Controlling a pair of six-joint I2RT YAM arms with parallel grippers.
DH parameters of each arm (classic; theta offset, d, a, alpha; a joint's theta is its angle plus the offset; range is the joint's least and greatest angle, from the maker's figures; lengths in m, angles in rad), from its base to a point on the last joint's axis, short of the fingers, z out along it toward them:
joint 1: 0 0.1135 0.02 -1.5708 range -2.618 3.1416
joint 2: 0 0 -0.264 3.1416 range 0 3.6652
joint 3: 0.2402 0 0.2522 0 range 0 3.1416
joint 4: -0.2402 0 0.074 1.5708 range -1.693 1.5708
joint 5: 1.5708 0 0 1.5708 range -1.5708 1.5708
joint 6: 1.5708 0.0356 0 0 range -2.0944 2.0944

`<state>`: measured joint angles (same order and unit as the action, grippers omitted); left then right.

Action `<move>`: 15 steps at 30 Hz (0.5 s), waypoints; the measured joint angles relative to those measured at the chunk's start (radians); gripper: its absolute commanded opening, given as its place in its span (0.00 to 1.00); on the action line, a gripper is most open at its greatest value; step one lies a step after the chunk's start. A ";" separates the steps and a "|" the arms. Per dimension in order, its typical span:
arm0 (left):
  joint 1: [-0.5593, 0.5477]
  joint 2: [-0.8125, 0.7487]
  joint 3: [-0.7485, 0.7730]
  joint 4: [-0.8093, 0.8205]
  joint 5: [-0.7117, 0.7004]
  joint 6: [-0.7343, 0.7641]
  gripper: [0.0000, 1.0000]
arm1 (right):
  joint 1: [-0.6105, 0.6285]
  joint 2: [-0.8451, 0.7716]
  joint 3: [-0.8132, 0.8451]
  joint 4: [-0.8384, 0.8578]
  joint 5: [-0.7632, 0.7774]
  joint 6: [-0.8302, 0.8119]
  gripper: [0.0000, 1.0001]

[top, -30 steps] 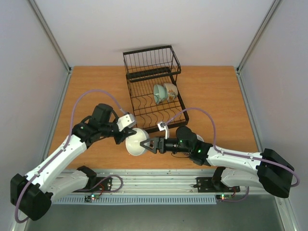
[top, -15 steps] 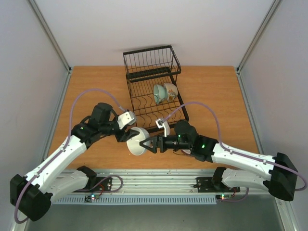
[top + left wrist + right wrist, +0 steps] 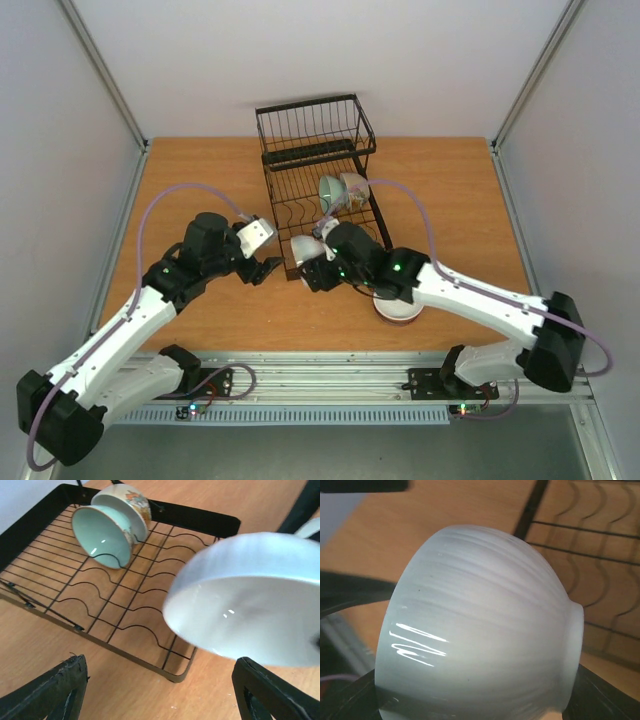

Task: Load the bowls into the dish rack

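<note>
Two bowls (image 3: 340,189) already stand in the dish rack (image 3: 318,205) at frame centre; the right end effector (image 3: 312,262) pinches a white bowl (image 3: 304,248) over its near edge for slotting, the left end effector (image 3: 262,268) spread.

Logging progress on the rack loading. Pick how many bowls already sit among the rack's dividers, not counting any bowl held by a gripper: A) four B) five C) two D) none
C: two bowls stand on edge side by side in the dish rack, a pale green bowl and a patterned bowl, while the right gripper carries a white bowl near the rack's front corner.
</note>
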<state>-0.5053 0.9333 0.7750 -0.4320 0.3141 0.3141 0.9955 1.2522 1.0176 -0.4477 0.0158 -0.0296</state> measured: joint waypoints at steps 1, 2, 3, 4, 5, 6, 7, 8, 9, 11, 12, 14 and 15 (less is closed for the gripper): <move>0.000 0.000 -0.003 0.005 -0.016 -0.001 0.80 | -0.010 0.040 0.027 -0.017 0.028 -0.022 0.06; 0.000 0.000 -0.006 0.011 -0.033 -0.002 0.80 | -0.020 0.082 0.054 -0.031 0.055 -0.043 0.06; 0.000 0.000 -0.010 0.014 -0.044 -0.003 0.80 | -0.032 0.126 0.084 -0.041 0.079 -0.064 0.06; 0.000 -0.001 -0.012 0.017 -0.058 -0.003 0.80 | -0.043 0.163 0.110 -0.046 0.097 -0.082 0.06; 0.000 -0.002 -0.015 0.020 -0.069 -0.004 0.81 | -0.056 0.204 0.140 -0.052 0.114 -0.100 0.06; 0.000 -0.005 -0.018 0.023 -0.077 -0.003 0.81 | -0.073 0.247 0.173 -0.059 0.127 -0.118 0.06; 0.000 -0.010 -0.022 0.026 -0.085 -0.004 0.81 | -0.092 0.286 0.204 -0.062 0.140 -0.134 0.06; 0.000 -0.014 -0.024 0.026 -0.090 -0.003 0.81 | -0.106 0.311 0.224 -0.063 0.147 -0.145 0.05; 0.000 -0.018 -0.026 0.026 -0.095 -0.003 0.81 | -0.123 0.339 0.250 -0.067 0.154 -0.157 0.05; 0.000 -0.025 -0.027 0.027 -0.101 -0.003 0.81 | -0.159 0.391 0.302 -0.069 0.168 -0.179 0.05; 0.000 -0.027 -0.028 0.027 -0.103 -0.003 0.82 | -0.174 0.414 0.325 -0.070 0.174 -0.190 0.05; 0.000 -0.028 -0.029 0.030 -0.105 -0.003 0.82 | -0.200 0.460 0.373 -0.071 0.184 -0.211 0.05; 0.000 -0.028 -0.031 0.031 -0.105 -0.003 0.82 | -0.211 0.484 0.398 -0.071 0.191 -0.221 0.05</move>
<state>-0.5053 0.9054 0.7441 -0.4007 0.2092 0.3115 0.7841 1.7363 1.4158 -0.5186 0.2066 -0.2504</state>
